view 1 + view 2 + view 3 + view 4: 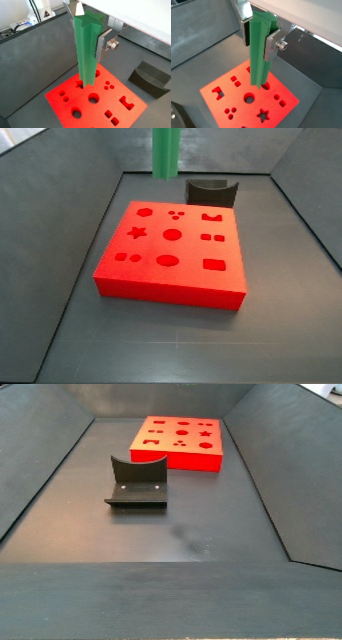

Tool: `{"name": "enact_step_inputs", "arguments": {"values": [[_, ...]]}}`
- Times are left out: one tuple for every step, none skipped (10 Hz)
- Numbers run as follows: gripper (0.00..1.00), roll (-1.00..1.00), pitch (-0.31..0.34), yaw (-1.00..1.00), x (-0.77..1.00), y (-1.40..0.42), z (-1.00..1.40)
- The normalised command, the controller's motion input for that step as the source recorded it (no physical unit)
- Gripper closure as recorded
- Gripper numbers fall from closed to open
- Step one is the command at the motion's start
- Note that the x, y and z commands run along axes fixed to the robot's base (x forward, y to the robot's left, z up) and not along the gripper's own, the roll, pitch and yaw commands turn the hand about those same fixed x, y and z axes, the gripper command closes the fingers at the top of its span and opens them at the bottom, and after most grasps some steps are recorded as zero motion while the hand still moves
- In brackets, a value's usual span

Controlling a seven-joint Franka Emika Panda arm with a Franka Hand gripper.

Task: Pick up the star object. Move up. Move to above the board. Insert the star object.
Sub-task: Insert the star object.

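**Spotter:** Where is the gripper, and what has it got?

**Me:** In both wrist views the gripper (93,35) sits high above the board (127,117); its fingers (272,42) are clamped on the star object (87,45), a long green peg with a star-shaped cross-section; the silver finger plate presses flat on the peg's side in a wrist view (271,45). The peg hangs upright, its lower end over the red surface; I cannot tell from the wrist views whether it is clear of the board or touching it.

**Spotter:** And from the side?

**Me:** In a side view only the lower length of the star object (166,153) shows, coming down from the upper edge of the picture; its tip hangs in the air, apart from the board (167,278), over the far edge of the block and near the fixture (211,191). The gripper itself is out of that picture. The star cutout (136,231) lies on the board's face, uncovered.

**Spotter:** Layout on the bench?

**Me:** In a side view the fixture (138,482) stands on the dark bench (201,534), nearer the camera; the board (178,441) lies flat beyond it, apart from it; neither gripper nor peg shows there.
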Motion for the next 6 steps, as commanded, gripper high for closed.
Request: {"name": "enact_step_inputs", "arguments": {"values": [[1.00,0.03,-0.010,0.00,-0.01,-0.08,-0.01],[1.00,0.00,0.000,-0.05,-0.43,0.00,-0.16],[1.00,0.00,-0.040,-0.21,-0.74,0.01,-0.26],[1.00,0.00,-0.037,-0.36,-0.71,0.18,-0.33],[1.00,0.00,-0.043,-0.63,-0.47,0.25,-0.32],[1.00,0.00,-0.034,-0.74,-0.27,0.19,-0.35]]}}
